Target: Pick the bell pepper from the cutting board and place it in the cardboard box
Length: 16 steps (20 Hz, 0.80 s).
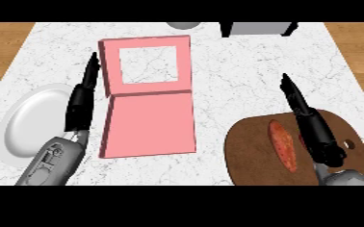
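Pepper [283, 145] lies just left of right hand [316, 130].

My marble counter [235, 84] carries a pink box [149, 125] with its flap open, a white plate [32, 120] and a brown board [259, 161].

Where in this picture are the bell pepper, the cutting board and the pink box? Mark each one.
bell pepper [282, 144], head view, middle of its red surface.
cutting board [252, 161], head view, bare wood left of the pepper.
pink box [183, 60], head view, right wall of its open frame.
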Tool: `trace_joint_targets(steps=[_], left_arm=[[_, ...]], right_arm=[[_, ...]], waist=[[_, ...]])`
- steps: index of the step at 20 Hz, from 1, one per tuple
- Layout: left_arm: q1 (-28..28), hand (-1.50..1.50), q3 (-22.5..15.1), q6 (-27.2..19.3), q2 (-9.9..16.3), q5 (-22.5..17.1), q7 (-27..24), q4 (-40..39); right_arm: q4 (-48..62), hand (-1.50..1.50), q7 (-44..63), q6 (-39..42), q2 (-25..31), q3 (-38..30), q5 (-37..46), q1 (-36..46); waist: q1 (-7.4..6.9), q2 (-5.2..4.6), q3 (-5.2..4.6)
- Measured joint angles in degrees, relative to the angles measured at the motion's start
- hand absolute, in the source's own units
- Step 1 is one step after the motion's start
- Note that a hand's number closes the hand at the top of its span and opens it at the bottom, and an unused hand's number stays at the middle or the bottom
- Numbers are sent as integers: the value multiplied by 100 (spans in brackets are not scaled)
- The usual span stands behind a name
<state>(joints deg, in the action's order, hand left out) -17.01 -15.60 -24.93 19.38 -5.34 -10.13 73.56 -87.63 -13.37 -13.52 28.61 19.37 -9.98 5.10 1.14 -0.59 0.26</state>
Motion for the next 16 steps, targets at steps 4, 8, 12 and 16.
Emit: trace_joint_targets(steps=[4,8,12,16], left_arm=[[153,0,196,71,405,66,325,-90],[384,0,327,120,800,131,583,-350],[580,0,414,248,1079,105,790,-418],[633,0,473,367,1226,60,959,-373]], right_arm=[[55,-150,-352,1068,495,-172,-408,-57],[-64,-150,-867,1814,1516,-199,126,178],[513,-150,-2174,2071,2170,-136,914,-30],[1462,-150,-3751,2783,2316,-273,702,-141]], waist=[[-103,38,-9],[-251,122,-51],[-276,65,-9],[-308,15,16]])
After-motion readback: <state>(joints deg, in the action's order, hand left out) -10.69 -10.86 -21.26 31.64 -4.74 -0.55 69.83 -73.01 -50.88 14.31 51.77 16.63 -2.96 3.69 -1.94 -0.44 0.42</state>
